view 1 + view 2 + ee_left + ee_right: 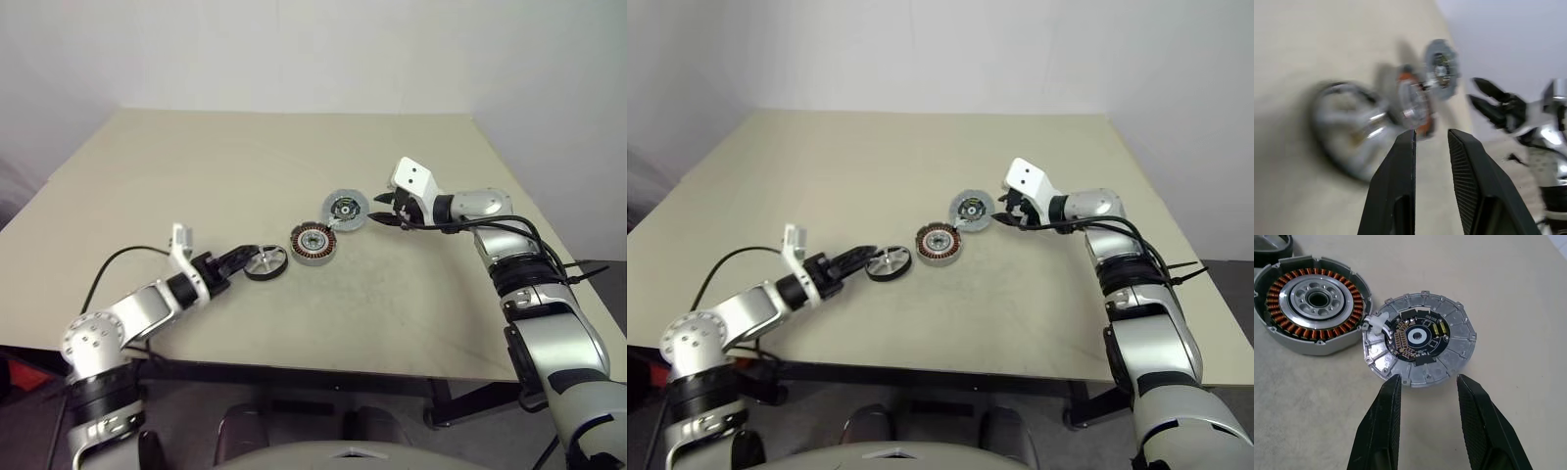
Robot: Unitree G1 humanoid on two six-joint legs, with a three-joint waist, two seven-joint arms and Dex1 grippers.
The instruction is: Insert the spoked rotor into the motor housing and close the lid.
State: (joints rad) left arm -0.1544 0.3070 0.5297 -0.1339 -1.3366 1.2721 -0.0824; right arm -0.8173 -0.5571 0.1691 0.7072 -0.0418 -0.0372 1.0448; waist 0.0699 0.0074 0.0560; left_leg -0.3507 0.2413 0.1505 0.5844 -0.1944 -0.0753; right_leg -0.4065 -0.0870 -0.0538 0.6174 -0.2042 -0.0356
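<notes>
The spoked rotor (265, 261), a black-rimmed wheel with silvery spokes, lies on the table at the left of a row of three parts. My left gripper (247, 257) points at it from the left, fingers (1400, 161) a narrow gap apart, empty. In the middle sits the motor housing (1312, 308), a grey round cup ringed with copper coils. Beside its rim lies the lid (1419, 340), a silvery disc with a dark circuit board at its centre. My right gripper (1426, 378) is open just short of the lid's edge, holding nothing.
The three parts lie on a beige table (196, 176) that stretches well beyond them, up to a white wall at the back. A black cable (118, 259) loops off my left arm near the table's front edge.
</notes>
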